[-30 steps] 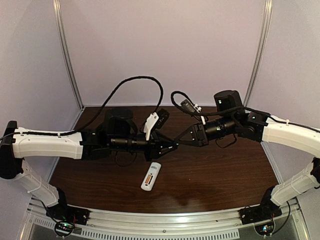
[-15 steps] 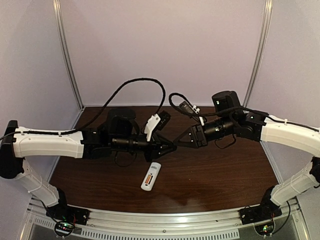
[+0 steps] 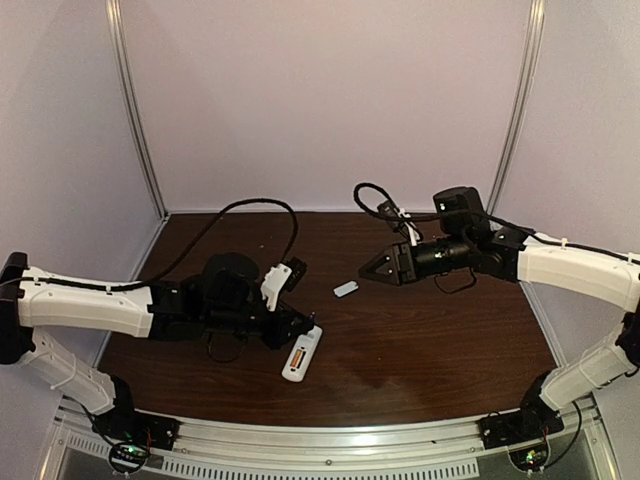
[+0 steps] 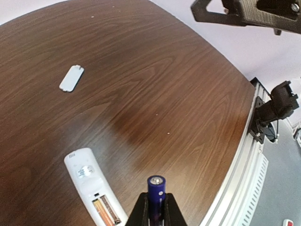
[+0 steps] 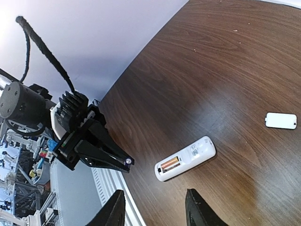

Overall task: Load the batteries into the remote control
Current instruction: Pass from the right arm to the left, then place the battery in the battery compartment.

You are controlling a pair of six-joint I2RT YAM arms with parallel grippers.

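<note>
While the remote control [image 3: 302, 353] lies flat on the desk [image 3: 430, 340] at about 6 o'clock, close to the near edge, its back is turned up so that the battery bay [image 4: 111, 213] can be reached from above. An orange battery [image 4: 98, 208] is seen lying in the bay, at the end of the remote that points to 7 o'clock. The slot beside it looks darker, and it cannot be told if that slot is full.

A blue battery [image 4: 156, 184] is held by the left pincer [image 4: 156, 200], which is squeezed almost shut on its sides. The pale end is left poking out past the fingertips, most likely so that this end can be slid into the bay first. The battery is kept just above the remote, on its 10 o'clock side.

The right pincer [image 5: 154, 193] is open part way, and nothing is held in it. It is kept up in the air at about 2 o'clock, well apart from the remote, likely so that room is left for the other arm.

A small white cover [image 4: 71, 78] lies near the middle of the desk, at 1 o'clock from the remote, out of the way of the bay.

Next, the blue battery should be tipped to match the slot, or it could slip out
</note>
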